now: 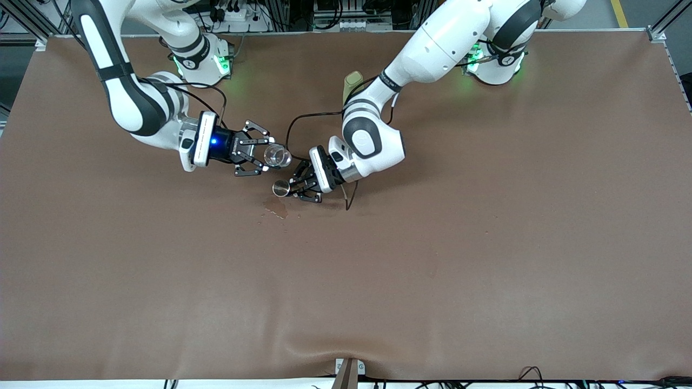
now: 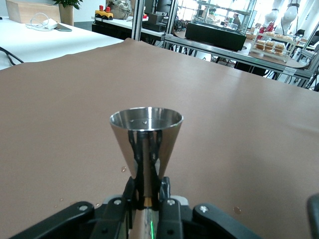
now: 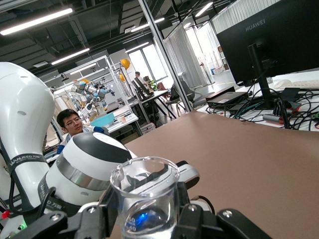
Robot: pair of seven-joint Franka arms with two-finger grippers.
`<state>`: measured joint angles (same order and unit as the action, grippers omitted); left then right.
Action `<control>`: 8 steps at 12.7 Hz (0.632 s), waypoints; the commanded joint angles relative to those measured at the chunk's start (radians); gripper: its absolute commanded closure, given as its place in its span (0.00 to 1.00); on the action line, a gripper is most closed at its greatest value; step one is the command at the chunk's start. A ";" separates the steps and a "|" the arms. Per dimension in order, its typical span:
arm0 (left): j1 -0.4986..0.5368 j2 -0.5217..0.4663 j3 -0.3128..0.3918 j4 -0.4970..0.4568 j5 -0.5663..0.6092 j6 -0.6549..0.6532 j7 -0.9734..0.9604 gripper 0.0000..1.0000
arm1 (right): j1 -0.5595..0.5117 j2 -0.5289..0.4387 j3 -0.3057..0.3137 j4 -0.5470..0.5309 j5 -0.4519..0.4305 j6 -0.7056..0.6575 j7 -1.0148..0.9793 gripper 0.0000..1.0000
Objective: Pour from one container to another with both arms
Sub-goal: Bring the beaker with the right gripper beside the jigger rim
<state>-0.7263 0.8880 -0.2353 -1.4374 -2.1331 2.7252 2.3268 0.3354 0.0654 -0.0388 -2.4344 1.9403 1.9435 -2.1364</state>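
Right now I've got both arms up over the middle of the brown table [image 1: 486, 243], hands almost meeting. My right gripper [image 1: 265, 155] is pinching the tiny clear glass cup [image 1: 277, 156], tipped sideways, a little liquid inside per the right wrist view. My left gripper [image 1: 294, 187] is clamped on the waist of the silvery jigger [image 1: 281, 187]. Wet patch [image 1: 277, 207] on the table just below the jigger. Olive-green bottle [image 1: 352, 82] stands partly hidden by my left arm.

Clear colourless glass cup [image 1: 277, 156], silvery metal jigger [image 1: 281, 187], olive-green bottle [image 1: 352, 85], plain brown table [image 1: 486, 243]
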 commanded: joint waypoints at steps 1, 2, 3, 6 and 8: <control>-0.016 0.005 0.011 0.025 -0.036 0.021 0.019 1.00 | 0.022 -0.009 -0.007 -0.014 0.036 -0.001 0.082 0.84; -0.016 0.006 0.011 0.025 -0.036 0.019 0.019 1.00 | 0.024 -0.009 -0.009 -0.014 0.036 -0.001 0.117 0.84; -0.016 0.006 0.011 0.025 -0.036 0.021 0.019 1.00 | 0.024 -0.009 -0.007 -0.014 0.036 0.000 0.151 0.84; -0.010 0.005 0.011 0.020 -0.027 0.019 0.025 1.00 | 0.034 -0.010 -0.009 -0.011 0.036 0.006 0.233 0.84; -0.002 0.000 0.011 0.018 -0.028 0.019 0.040 1.00 | 0.033 -0.010 -0.010 -0.008 0.036 0.006 0.269 0.84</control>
<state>-0.7258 0.8880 -0.2287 -1.4373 -2.1331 2.7266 2.3316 0.3491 0.0672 -0.0388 -2.4392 1.9468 1.9447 -1.9056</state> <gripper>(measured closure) 0.797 0.502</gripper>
